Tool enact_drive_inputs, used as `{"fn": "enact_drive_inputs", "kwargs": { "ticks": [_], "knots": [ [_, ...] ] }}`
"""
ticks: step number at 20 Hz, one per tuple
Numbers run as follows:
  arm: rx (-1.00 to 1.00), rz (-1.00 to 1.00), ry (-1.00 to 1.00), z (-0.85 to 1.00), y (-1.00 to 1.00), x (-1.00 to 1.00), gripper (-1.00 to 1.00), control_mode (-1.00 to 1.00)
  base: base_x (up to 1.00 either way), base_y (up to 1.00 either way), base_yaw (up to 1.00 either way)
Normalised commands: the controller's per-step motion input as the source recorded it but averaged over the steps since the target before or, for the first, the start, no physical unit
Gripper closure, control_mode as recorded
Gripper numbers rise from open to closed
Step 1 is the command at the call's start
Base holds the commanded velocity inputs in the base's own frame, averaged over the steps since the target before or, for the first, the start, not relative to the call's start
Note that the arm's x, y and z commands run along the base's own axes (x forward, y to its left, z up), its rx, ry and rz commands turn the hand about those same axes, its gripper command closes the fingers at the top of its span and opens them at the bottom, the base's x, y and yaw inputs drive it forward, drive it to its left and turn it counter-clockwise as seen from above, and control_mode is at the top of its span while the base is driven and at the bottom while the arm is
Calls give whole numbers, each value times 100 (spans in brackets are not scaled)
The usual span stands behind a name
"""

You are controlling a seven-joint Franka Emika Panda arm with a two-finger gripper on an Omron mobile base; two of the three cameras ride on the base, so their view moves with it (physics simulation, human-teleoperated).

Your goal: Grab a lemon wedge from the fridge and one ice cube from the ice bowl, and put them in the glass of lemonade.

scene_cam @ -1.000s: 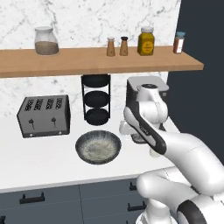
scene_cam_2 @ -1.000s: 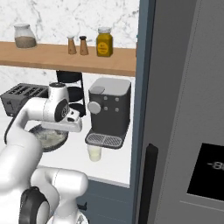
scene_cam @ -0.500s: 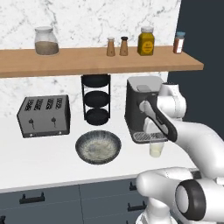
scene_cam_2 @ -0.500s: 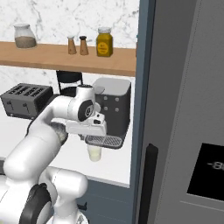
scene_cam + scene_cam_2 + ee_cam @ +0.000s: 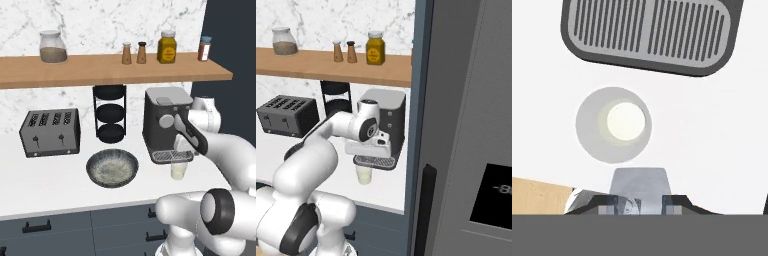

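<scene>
The glass of lemonade [image 5: 179,170] [image 5: 363,175] stands on the white counter in front of the coffee machine's drip tray. My gripper [image 5: 181,152] [image 5: 639,200] hangs right above it, pointing down. From the hand view the glass [image 5: 613,125] lies just ahead of the fingertips. The jaws are shut on a pale grey ice cube [image 5: 639,181]. The ice bowl [image 5: 90,168], speckled grey, sits on the counter to the left of the glass. The fridge [image 5: 466,125] fills the right side with its door shut. The lemon wedge is out of view.
A dark coffee machine [image 5: 162,120] stands directly behind the glass, its grille [image 5: 647,30] close to my hand. A toaster [image 5: 50,132] and a black three-tier rack [image 5: 110,115] stand further left. A wooden shelf [image 5: 100,67] with jars hangs overhead.
The arm has swung to the right, from over the ice bowl to above the glass by the coffee machine. The jaws have stayed closed on the cube.
</scene>
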Motion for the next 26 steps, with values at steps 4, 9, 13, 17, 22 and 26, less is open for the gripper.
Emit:
{"fn": "enact_drive_inputs", "kwargs": {
  "ticks": [4, 9, 13, 17, 22, 26],
  "knots": [
    [0, 0, -3, -9, -6, 13, 100, -100, 0, 0, 0],
    [0, 0, -4, 0, 1, 3, 100, -100, 0, 0, 0],
    [0, 0, -11, 0, 16, 0, 100, -100, 0, 0, 0],
    [-2, -6, 0, 0, 0, 0, 100, -100, 0, 0, 0],
    [-7, -18, 0, -3, 4, 0, 100, -100, 0, 0, 0],
    [-10, -18, 0, 0, 16, 0, 100, -100, 0, 0, 0]
  ]
}}
